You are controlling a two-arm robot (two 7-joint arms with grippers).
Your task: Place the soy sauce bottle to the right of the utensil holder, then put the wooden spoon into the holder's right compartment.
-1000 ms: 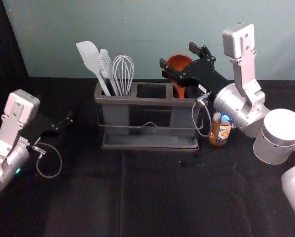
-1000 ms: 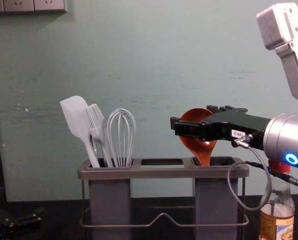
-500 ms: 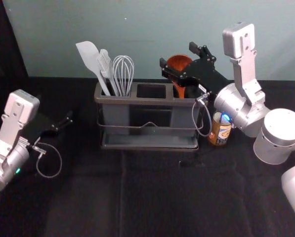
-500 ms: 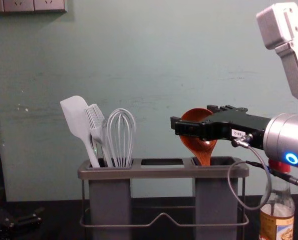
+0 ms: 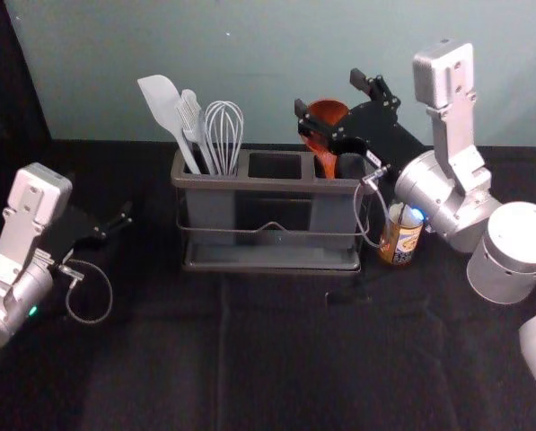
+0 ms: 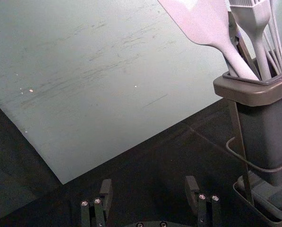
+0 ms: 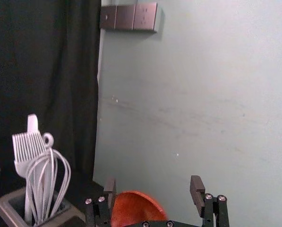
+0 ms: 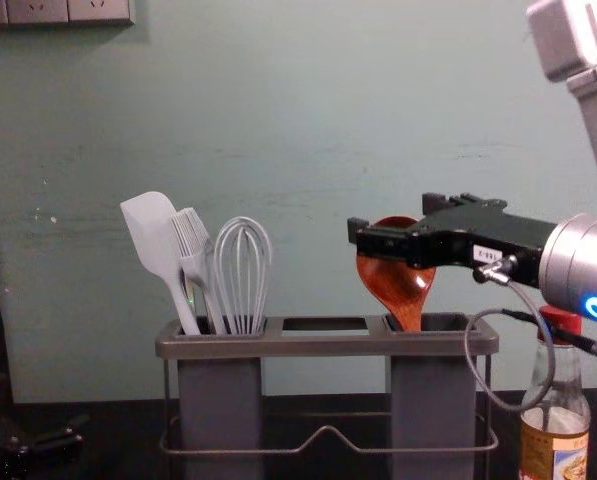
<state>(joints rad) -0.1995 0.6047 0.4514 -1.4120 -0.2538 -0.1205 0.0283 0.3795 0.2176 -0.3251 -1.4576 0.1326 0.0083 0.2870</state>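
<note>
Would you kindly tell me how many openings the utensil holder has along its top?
3: the left one, with the spatula, brush and whisk; the middle one, between them; the right one, with the wooden spoon.

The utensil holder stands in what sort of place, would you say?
Probably a robot test bench dressed as a kitchen counter: the utensil holder and sauce bottle stand on black cloth, and the right gripper is at the wooden spoon.

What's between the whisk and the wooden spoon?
In the head view, the utensil holder's middle opening, with nothing sticking out; one finger of the right gripper also pokes in beside the wooden spoon.
</note>
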